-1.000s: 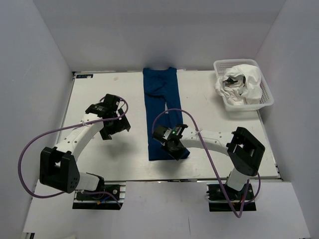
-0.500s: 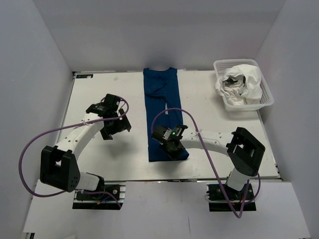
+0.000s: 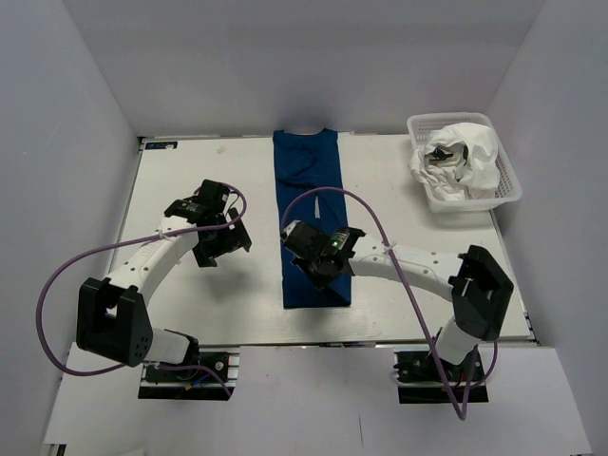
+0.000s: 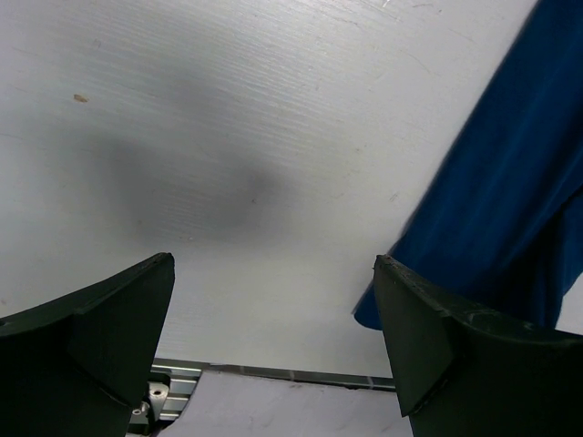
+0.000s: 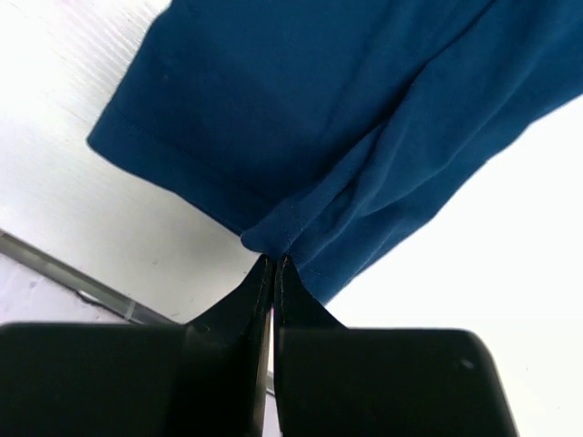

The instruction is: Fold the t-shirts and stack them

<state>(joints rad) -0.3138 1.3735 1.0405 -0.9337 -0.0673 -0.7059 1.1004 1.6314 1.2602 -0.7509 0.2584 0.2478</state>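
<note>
From the top, the navy t-shirt [image 3: 306,190] lies as a long folded strip in the middle of the surface [image 3: 190,171]. The right gripper [image 3: 318,271] sits over its near end, likely to lift that end and fold it over. The left gripper [image 3: 217,242] hangs just left of the navy t-shirt, holding nothing. The white t-shirt [image 3: 475,152] waits in the basket [image 3: 475,203], far to the right and out of the way. In the left wrist view, the fingers [image 4: 109,328] are spread wide over bare surface. In the right wrist view, the fingers [image 5: 257,291] are pressed together, pinching the navy t-shirt's hem.
</note>
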